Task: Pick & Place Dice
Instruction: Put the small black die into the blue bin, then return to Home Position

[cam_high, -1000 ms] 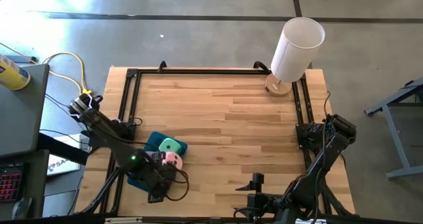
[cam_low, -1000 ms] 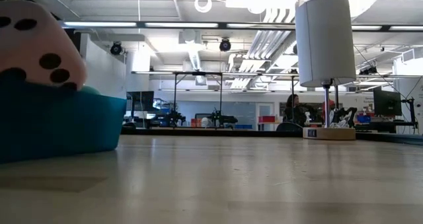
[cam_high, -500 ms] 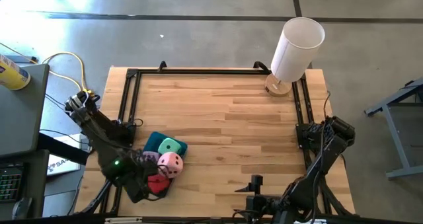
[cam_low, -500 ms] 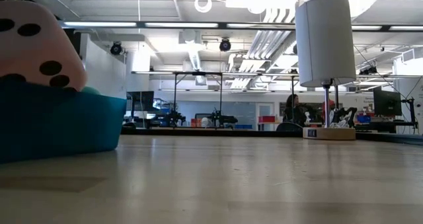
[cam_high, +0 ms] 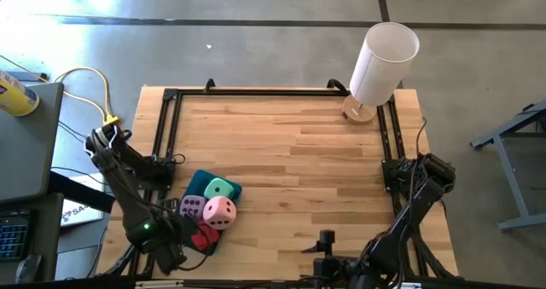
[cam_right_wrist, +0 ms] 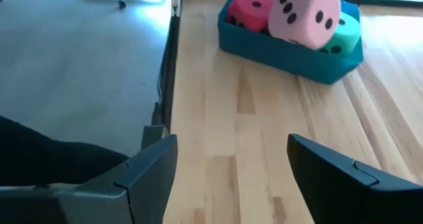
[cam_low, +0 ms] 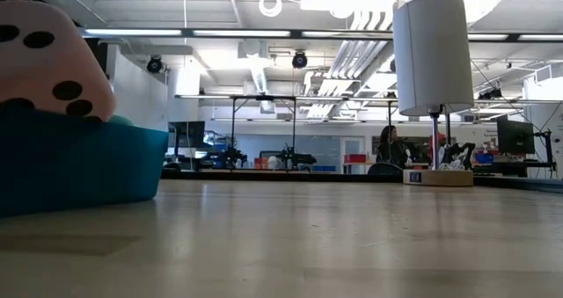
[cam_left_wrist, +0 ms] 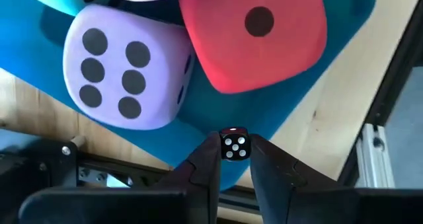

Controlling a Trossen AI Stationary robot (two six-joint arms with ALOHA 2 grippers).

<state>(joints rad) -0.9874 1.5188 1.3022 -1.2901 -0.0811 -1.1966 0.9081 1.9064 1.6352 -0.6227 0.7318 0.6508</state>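
A teal tray near the table's near-left corner holds the dice. The mint green die, lilac die and red die lie in it, and the pale pink die rests on top of them. My left gripper is off the tray's near-left side, shut on a small black cube with white pips. In its wrist view the lilac die and red die lie just beyond. My right gripper waits open at the near edge. My left gripper pinches the small black pipped cube between its two fingertips, one on each opposite face. The cube sits at the fingers' free ends, in front of the tray's near wall. Whether it touches the tray I cannot tell.
A tall white cylinder on a round wooden base stands at the far-right corner. Black rails frame the table's left, far and right sides. Bare wood spreads between the tray and the right arm.
My left gripper has drawn back from over the tray toward the table's near-left corner, uncovering the lilac and red dice. The pink die has settled slightly lower on the pile.
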